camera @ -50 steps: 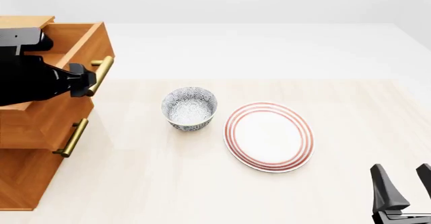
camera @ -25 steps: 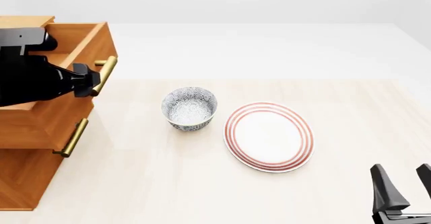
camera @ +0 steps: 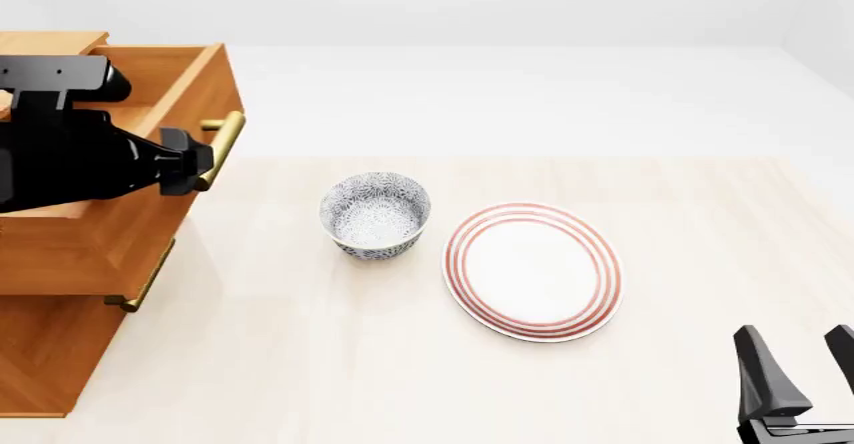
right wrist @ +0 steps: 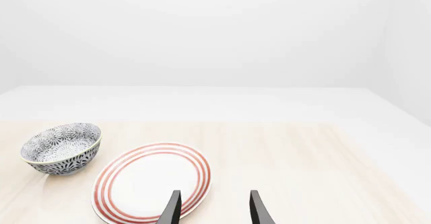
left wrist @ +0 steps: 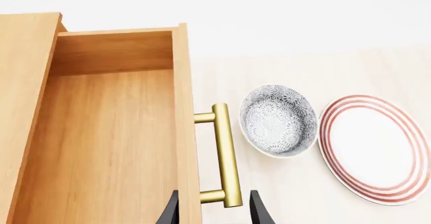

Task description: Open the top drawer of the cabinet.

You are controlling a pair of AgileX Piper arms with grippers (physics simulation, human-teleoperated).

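At the table's left edge: we see the cabinet (camera: 54,364).
Top drawer (left wrist: 101,148): pulled well out, its inside bare.
Left gripper (left wrist: 211,211): we see its fingers straddling the brass handle (left wrist: 226,156).
Right gripper (camera: 798,374): fingers spread, holding nothing, near the plate (camera: 534,270).
Bowl (camera: 375,214): between cabinet and plate.
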